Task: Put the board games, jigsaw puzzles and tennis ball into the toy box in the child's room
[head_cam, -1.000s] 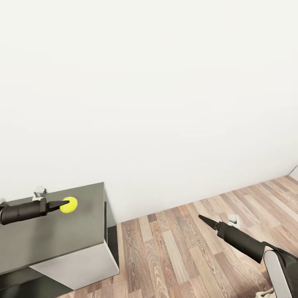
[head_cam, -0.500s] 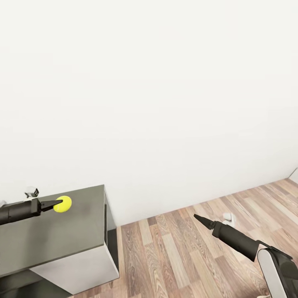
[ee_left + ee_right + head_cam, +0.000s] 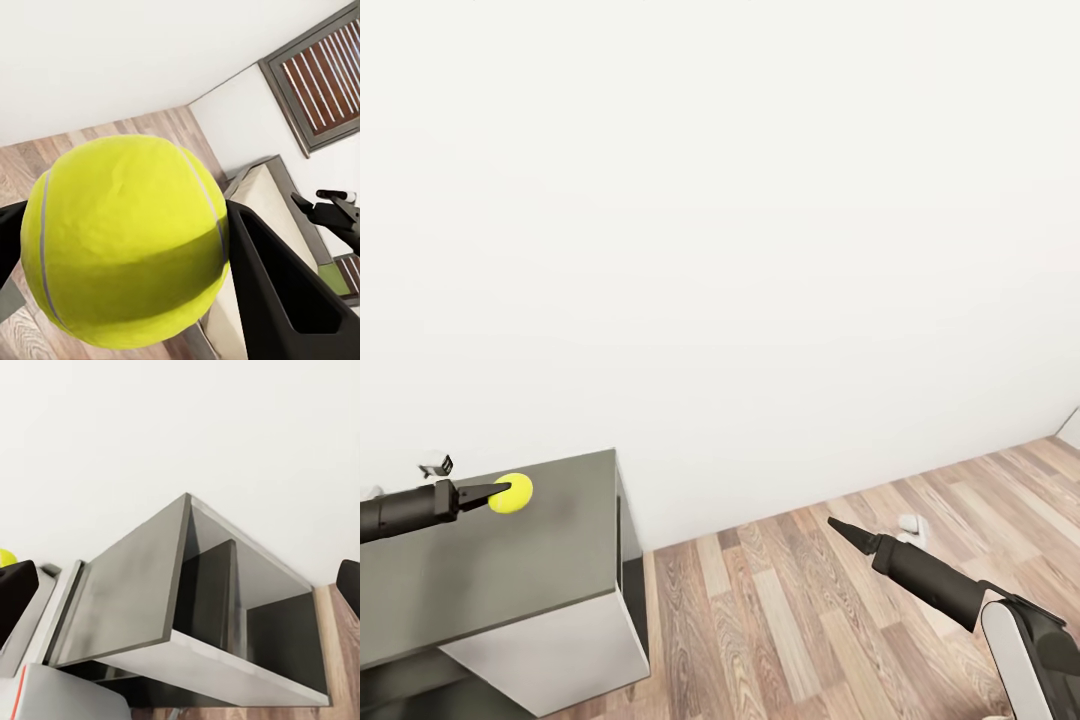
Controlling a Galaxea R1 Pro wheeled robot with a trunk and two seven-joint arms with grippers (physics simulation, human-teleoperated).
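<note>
Head view: left gripper (image 3: 500,492), slim and black, reaches in from the left edge, jaws clamped on the small yellow-green tennis ball (image 3: 513,493). Ball hangs above the dark grey counter top (image 3: 490,570), near its far edge, close to the plain white wall (image 3: 740,250). Counter's end panel is pale grey-white; wood plank floor (image 3: 790,620) runs off to the right of it.

Right gripper (image 3: 838,527), also black and tapering to a point, is held out over the floor, well apart from the counter. Jaws are wide open, nothing between them.

Left wrist view: tennis ball (image 3: 124,240) looms large, pale seam lines visible, a black finger (image 3: 285,292) pressed against one side and a second dark finger just showing at the opposite side. Behind it: plank floor, white wall, a grey-framed window with brown slats (image 3: 322,75), and the cream-topped bed with grey frame (image 3: 274,199).

Right wrist view: dark grey counter corner section (image 3: 135,585) seen end-on, open compartments with an upright divider inside. A sliver of the yellow-green ball (image 3: 6,556) shows at the frame's edge.
</note>
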